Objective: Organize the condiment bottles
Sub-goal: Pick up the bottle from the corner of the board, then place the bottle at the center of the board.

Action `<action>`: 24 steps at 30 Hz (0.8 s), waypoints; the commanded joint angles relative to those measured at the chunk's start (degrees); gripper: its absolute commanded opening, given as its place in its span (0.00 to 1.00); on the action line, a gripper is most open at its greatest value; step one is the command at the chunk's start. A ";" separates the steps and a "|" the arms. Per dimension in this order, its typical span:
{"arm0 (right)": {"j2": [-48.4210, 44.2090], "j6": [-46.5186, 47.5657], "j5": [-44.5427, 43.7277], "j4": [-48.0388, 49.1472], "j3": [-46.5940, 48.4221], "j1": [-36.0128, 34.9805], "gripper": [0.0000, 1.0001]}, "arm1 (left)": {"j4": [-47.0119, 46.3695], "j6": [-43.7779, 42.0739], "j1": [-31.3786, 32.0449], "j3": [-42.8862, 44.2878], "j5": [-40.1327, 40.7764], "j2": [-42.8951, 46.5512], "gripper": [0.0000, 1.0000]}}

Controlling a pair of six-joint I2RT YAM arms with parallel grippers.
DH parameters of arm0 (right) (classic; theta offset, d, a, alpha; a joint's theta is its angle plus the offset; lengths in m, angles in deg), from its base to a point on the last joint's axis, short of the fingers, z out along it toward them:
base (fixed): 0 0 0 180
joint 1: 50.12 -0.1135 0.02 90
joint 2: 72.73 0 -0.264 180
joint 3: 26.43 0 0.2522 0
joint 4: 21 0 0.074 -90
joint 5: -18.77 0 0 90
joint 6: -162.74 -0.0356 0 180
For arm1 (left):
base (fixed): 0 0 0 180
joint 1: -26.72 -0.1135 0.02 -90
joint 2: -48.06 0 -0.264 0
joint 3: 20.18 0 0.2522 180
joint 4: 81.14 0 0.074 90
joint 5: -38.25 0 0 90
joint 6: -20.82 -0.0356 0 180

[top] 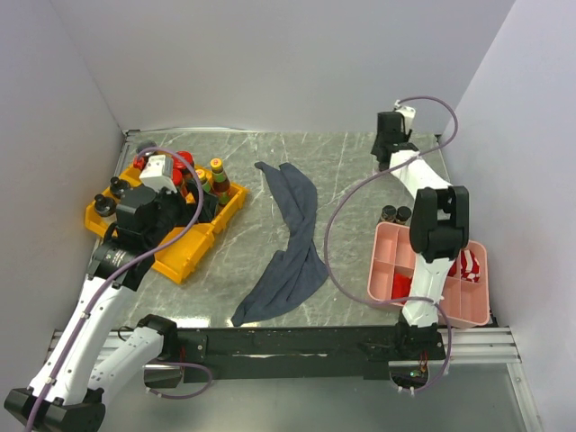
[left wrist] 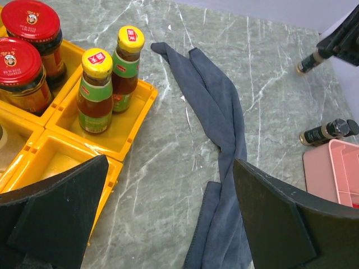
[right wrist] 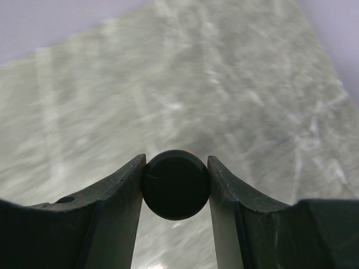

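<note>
Right gripper (right wrist: 176,163): jaws closed on round cap of small black-capped bottle (right wrist: 175,188), toward 1 o'clock of marble table (top: 342,180). Two more black-capped bottles (top: 396,214) just beside 12 o'clock edge of pink tray (top: 387,270), itself at table's 4 o'clock. Left gripper (left wrist: 168,224): jaws spread wide, empty, over yellow tray (left wrist: 56,151) at 9 o'clock. Tray holds red-lidded jars (left wrist: 28,22) and two yellow-capped sauce bottles (left wrist: 96,92). Grey-blue cloth (top: 292,243) at centre.
</note>
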 commanded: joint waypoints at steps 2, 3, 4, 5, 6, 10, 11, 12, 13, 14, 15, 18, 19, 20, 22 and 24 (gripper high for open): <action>-10.28 0.37 1.24 2.87 -2.52 -5.73 0.30 | -1.74 -0.08 -0.31 -0.05 0.31 0.83 0.99; -11.77 0.29 1.33 2.61 -3.49 -7.75 0.30 | -1.74 -0.08 -0.31 -0.06 1.71 0.83 1.00; -12.39 0.11 1.68 1.91 -3.76 -8.81 0.30 | -1.83 -0.08 -0.31 -0.23 1.90 0.91 0.99; -13.01 -0.41 2.29 1.73 -4.19 -9.69 0.30 | -1.92 -0.08 -0.31 -0.23 2.16 1.00 0.99; -14.32 -0.68 3.86 1.47 -5.07 -11.70 0.30 | -1.74 -0.08 -0.31 -0.14 2.42 0.92 0.99; -17.84 -2.08 8.35 1.73 -8.76 -16.89 0.30 | -1.13 0.18 -0.31 0.21 4.62 1.70 0.99; -18.46 -2.69 8.88 1.64 -9.38 -18.13 0.30 | -1.21 0.44 -0.31 0.12 5.23 2.14 0.99; -19.68 -3.13 9.50 1.73 -10.69 -19.36 0.30 | -1.30 0.62 -0.31 0.03 6.63 2.58 0.99; -20.30 -3.40 11.59 1.91 -11.22 -21.80 0.30 | -1.30 0.79 -0.31 -0.14 7.25 3.72 0.99; -20.92 -4.19 12.40 1.99 -11.75 -23.05 0.30 | -1.56 1.14 -0.31 -0.23 7.87 4.34 0.99; -21.97 -4.54 13.28 2.34 -12.97 -24.10 0.30 | -1.83 1.32 -0.40 -0.49 8.40 5.04 1.00; -23.64 -5.25 16.09 3.93 -15.17 -29.64 0.31 | -2.97 1.67 -0.49 -1.46 10.33 7.94 0.99; -23.74 -5.34 16.01 4.19 -15.45 -30.96 0.31 | -3.15 1.67 -0.49 -1.64 11.03 9.34 1.00; -23.83 -5.34 15.57 4.11 -15.71 -33.58 0.31 | -3.50 1.85 -0.58 -1.90 11.30 9.96 0.99; -23.56 -5.34 15.22 4.63 -16.41 -36.06 0.32 | -3.94 2.02 -0.58 -2.43 12.44 11.37 0.99; -22.34 -5.25 14.52 4.54 -16.24 -39.57 0.32 | -4.20 2.20 -0.58 -2.52 12.97 12.16 0.99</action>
